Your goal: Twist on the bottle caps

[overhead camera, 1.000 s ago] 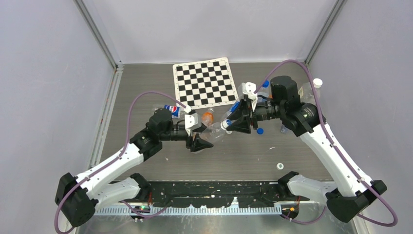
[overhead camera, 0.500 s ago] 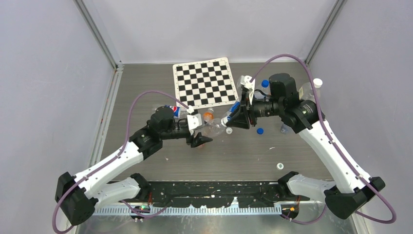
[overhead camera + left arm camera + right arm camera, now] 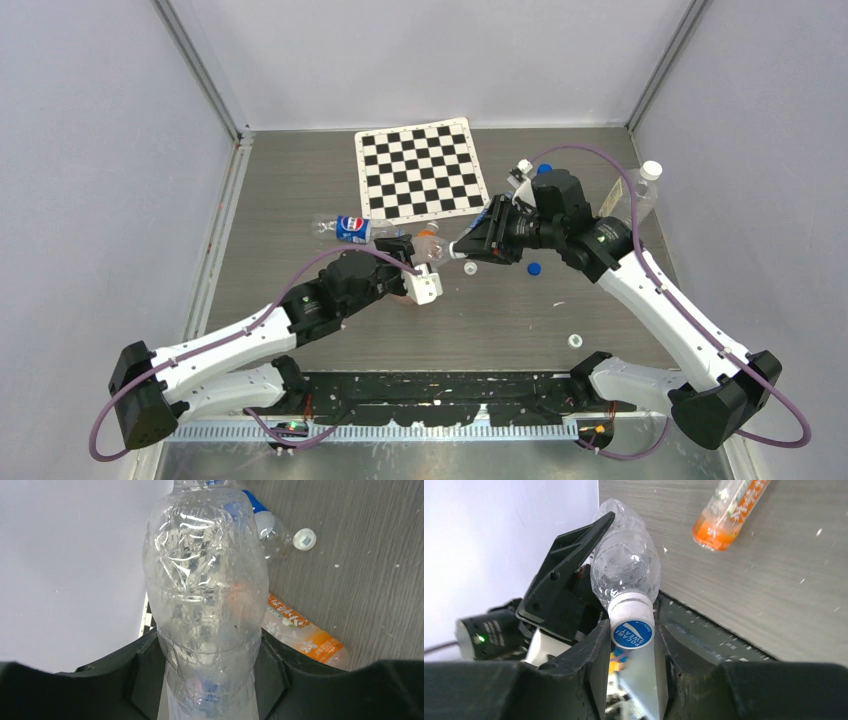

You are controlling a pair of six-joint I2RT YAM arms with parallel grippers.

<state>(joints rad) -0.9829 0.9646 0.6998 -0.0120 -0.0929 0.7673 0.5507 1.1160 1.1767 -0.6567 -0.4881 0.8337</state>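
A clear crumpled bottle [image 3: 441, 254] is held level between my two grippers above the table. My left gripper [image 3: 424, 264] is shut on its body, which fills the left wrist view [image 3: 207, 605]. My right gripper [image 3: 466, 246] is shut on the bottle cap [image 3: 632, 630], white with a blue printed top, sitting on the bottle's neck. The bottle [image 3: 624, 570] and the left gripper's black fingers [image 3: 569, 580] show behind the cap. Loose caps lie on the table: a white one [image 3: 470, 267], a blue one [image 3: 535, 268] and another white one [image 3: 575, 340].
An orange-labelled bottle [image 3: 428, 238] and a blue-labelled bottle [image 3: 350, 228] lie just behind the left gripper. A capped clear bottle [image 3: 643, 188] stands at the right wall. The checkerboard [image 3: 420, 170] lies at the back. A white cap [image 3: 304, 539] lies on the table.
Both wrists have rolled. The right gripper has moved down with the cap, staying on the bottle's neck. The bottle stays held.
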